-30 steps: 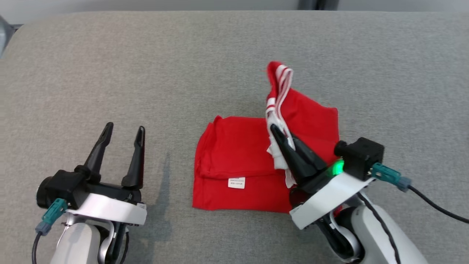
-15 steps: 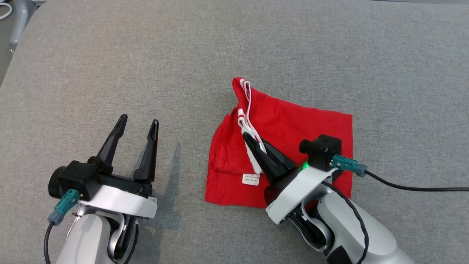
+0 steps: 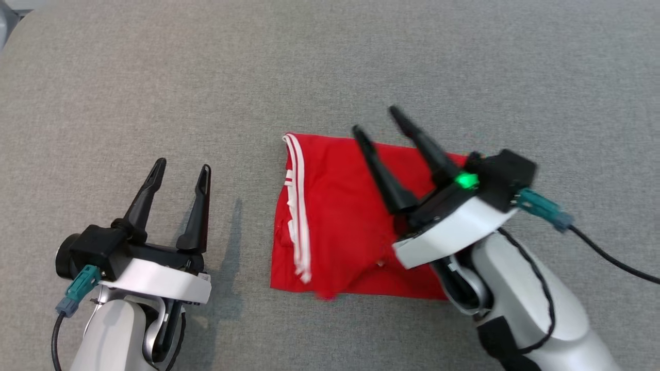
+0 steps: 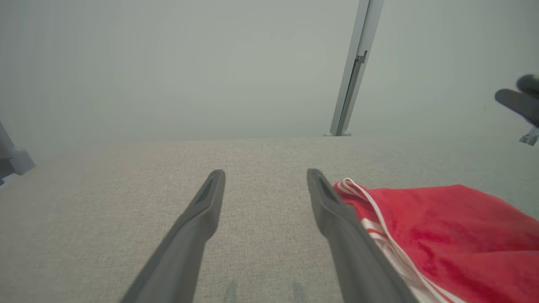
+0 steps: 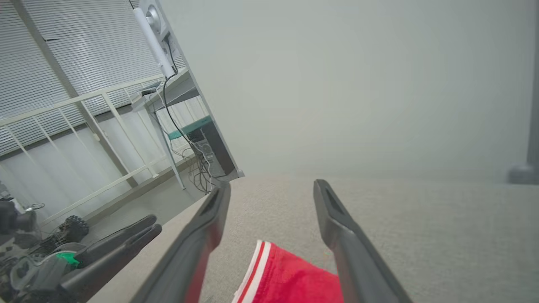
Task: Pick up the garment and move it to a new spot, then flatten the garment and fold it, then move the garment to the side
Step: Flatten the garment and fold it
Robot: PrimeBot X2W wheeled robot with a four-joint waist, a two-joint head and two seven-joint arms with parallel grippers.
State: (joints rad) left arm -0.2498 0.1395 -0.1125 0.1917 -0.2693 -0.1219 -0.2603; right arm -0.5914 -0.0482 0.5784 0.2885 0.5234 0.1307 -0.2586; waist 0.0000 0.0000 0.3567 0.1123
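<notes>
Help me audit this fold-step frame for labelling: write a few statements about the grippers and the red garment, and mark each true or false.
1. The right gripper is shut on the garment. False: its fingers are spread apart above the garment and grip nothing.
2. The left gripper is open and sits beside the garment, not touching it. True.
3. The garment's white stripes run along the edge nearer the left gripper. True.
4. The garment hangs in the air. False: it lies on the grey surface.
</notes>
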